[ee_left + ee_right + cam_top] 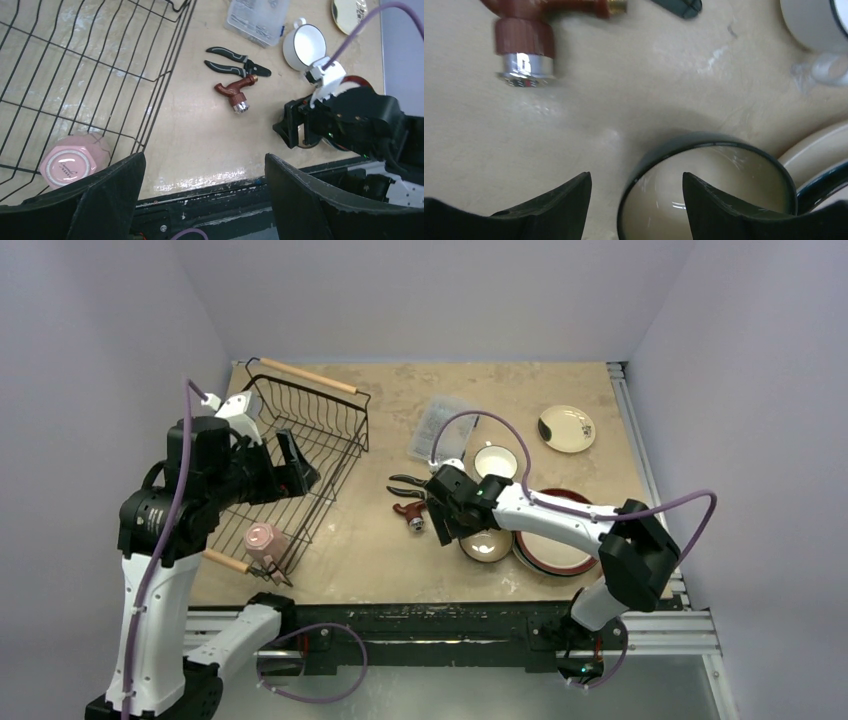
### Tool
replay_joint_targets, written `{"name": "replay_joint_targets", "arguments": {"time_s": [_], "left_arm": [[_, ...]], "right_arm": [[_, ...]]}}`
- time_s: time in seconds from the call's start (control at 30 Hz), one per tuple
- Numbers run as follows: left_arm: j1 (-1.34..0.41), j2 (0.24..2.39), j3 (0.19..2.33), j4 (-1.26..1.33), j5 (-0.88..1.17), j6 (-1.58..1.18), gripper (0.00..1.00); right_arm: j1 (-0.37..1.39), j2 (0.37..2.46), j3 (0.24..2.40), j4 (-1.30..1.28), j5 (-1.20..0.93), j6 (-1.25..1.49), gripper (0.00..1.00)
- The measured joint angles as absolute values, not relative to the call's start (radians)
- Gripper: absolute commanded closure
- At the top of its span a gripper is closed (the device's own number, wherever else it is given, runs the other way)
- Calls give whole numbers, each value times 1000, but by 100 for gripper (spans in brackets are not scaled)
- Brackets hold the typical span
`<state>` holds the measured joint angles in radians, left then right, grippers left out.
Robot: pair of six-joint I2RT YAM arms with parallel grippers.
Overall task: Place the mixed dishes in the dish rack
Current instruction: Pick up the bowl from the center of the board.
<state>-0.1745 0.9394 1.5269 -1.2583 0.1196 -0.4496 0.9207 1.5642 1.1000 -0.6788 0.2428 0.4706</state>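
The black wire dish rack (330, 430) stands at the left with a pink mug (262, 538) lying in its near corner; the mug also shows in the left wrist view (70, 165). My left gripper (292, 462) is open and empty, held above the rack (75, 60). My right gripper (636, 175) is open, low over a dark-rimmed cream bowl (724, 200). One finger is outside the bowl's left rim, the other over its inside. The bowl (487, 545) sits beside stacked plates (550, 552). A white cup (495, 460) and a cream saucer (566, 428) lie farther back.
Black pliers (410, 483) and a brown-red tap fitting (410, 512) lie between the rack and the bowl; the tap is close to my right gripper (524, 35). A clear plastic box (445, 425) sits behind them. The table's near edge is metal rail (450, 620).
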Motion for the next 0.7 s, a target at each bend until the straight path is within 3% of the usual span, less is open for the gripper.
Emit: {"name": "replay_joint_targets", "arguments": {"time_s": [0.13,0.23,0.47,0.7], "left_arm": [[-258,910,1527,-1258,119,-424,12],[-306,887,1527,-1259,118,-416,12],[-344,873,1531,-1264,114,-418,12],[-344,1014,1684,-1283,76,-456,13]], "right_arm": [[934,1562,1004,-681,278,559,39],[957,1560,946,-680,303,604,48],[991,1559,919,-603,331,602,100],[986,1461,941,-585,303,472,100]]}}
